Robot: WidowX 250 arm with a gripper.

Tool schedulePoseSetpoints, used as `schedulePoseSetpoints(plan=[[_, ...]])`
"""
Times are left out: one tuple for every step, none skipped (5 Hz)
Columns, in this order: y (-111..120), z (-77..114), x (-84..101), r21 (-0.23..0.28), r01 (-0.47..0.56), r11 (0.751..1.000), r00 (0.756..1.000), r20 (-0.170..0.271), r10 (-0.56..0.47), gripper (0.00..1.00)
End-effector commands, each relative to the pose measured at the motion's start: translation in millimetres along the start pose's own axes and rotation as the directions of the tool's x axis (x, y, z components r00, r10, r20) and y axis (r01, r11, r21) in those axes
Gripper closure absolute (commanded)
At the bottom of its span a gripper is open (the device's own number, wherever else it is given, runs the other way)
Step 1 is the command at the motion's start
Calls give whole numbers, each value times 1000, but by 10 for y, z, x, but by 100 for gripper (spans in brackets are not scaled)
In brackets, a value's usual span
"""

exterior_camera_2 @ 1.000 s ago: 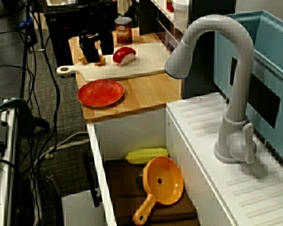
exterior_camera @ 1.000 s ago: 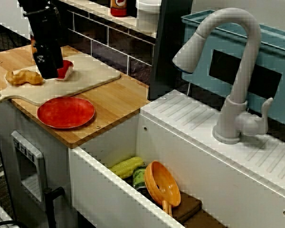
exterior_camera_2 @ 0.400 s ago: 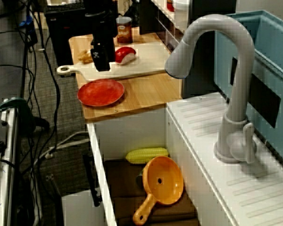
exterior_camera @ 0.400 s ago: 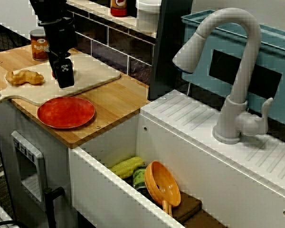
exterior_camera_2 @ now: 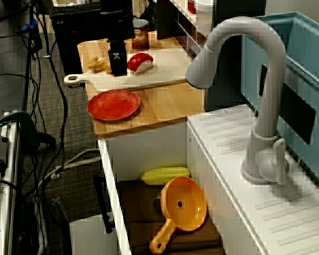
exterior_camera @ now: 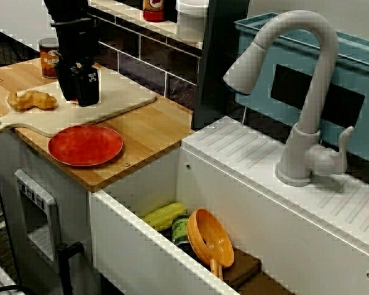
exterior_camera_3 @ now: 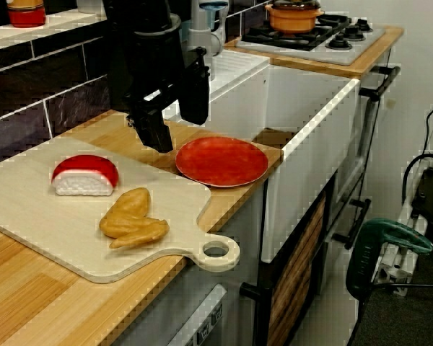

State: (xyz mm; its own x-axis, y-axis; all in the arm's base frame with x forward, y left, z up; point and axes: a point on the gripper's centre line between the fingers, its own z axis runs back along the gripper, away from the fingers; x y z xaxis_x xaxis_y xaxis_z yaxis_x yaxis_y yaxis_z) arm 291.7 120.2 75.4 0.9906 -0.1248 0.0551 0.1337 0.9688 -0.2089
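Observation:
My black gripper [exterior_camera_3: 175, 128] hangs open just above the pale cutting board [exterior_camera_3: 29, 216], near the edge that faces the red plate [exterior_camera_3: 221, 161]. Nothing sits between its fingers [exterior_camera_3: 151, 133]. A red-and-white piece of toy food [exterior_camera_3: 84, 175] lies on the board to its left, and a golden pastry-like piece [exterior_camera_3: 133, 220] lies nearer the board's handle. In the view facing the sink my gripper [exterior_camera: 79, 93] hides the red-and-white piece, with the golden piece [exterior_camera: 31, 99] to its left. In the high view my gripper [exterior_camera_2: 117, 65] stands between the two foods.
A labelled can [exterior_camera: 49, 57] stands behind the board. The sink [exterior_camera: 135, 246] holds a corn cob [exterior_camera: 165, 216], a green can [exterior_camera: 181, 230] and an orange strainer [exterior_camera: 210, 236]. A grey faucet [exterior_camera: 295, 92] rises to the right. A stove with an orange pot [exterior_camera_3: 294, 16] lies beyond the sink.
My gripper has moved from between the golden piece and the red-and-white piece, shifted toward the plate side of the board and turned about its wrist. Both foods stayed on the board.

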Motion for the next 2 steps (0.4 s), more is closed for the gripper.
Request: schedulePoseSetpoints(plan=[[142, 189, 111, 58, -100, 993, 995, 31, 99, 0], [217, 247, 104, 53, -212, 976, 977, 33, 211, 0]])
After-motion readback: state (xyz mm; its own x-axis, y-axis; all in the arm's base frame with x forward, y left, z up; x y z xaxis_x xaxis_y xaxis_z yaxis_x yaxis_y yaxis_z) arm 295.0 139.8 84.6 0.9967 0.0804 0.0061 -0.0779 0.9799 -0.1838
